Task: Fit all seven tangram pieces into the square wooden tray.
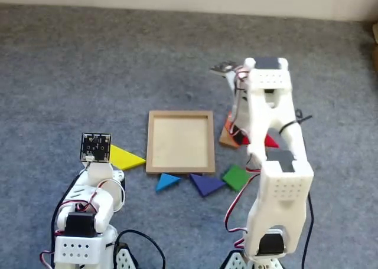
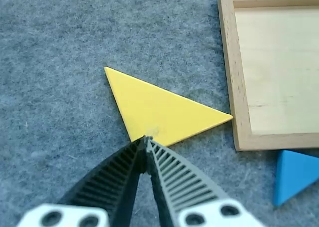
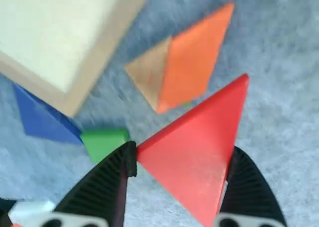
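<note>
Grey, nubby carpet point(image 1: 88, 62) under everything. At near left, left arm point(image 1: 88, 210) folded low; left gripper point(image 2: 145, 140) pinched closed, ribbed tips meeting in a point and touching the near edge of the flat yellow triangle point(image 2: 159, 115). On the right, right arm point(image 1: 277, 133) stretched far; right gripper point(image 3: 182, 160) holding the red triangle point(image 3: 199, 152), jaws wide apart, one finger point(image 3: 112, 187) at a corner, the other on the opposite edge. Lifted or resting, cannot tell.

In the middle, square wooden tray point(image 1: 180, 114), pale smooth floor, raised rim. Yellow tip touching its left rim. Along the near rim, close together: light blue triangle point(image 1: 168, 181), dark blue piece point(image 1: 205, 184), green square point(image 1: 236, 177). Just right of the tray, orange parallelogram lying against a brown piece point(image 3: 149, 72). Open carpet far and left of the tray.
</note>
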You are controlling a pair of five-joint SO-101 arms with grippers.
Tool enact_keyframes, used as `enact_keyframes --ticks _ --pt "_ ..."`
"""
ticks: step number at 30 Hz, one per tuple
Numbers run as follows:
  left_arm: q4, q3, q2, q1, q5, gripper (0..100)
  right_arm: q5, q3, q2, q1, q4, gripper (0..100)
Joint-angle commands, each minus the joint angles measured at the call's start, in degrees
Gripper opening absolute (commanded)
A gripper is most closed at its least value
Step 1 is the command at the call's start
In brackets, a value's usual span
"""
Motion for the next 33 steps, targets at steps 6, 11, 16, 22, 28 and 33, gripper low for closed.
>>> enact_keyframes --ticks 6,11,16,22,28,33 --pt "0.4 1.3 -1.4 0.5 -0.4 1 -14.8 -3.3 -2.2 -12.9 1.1 15.2" --pt "0.4 1.3 -1.4 0.5 -0.4 1 -27.7 -3.6 -3.6 -20.0 0.7 15.2" --pt "0.4 1.3 -1.4 0.5 -0.4 1 -42.3 -3.2 -3.5 -25.0 -4.0 15.2" --pt "0.4 1.3 -1.4 0.5 -0.4 1 -54.4 -3.0 -3.5 -25.3 -12.7 15.2" --pt "0.4 1.3 -1.4 0.5 -0.4 1 -59.7 -2.9 -3.2 -25.2 -14.5 15.2" --pt "0.4 1.3 -1.4 0.5 -0.4 1 -59.7 0.4 -1.0 -24.2 -18.3 15.2"
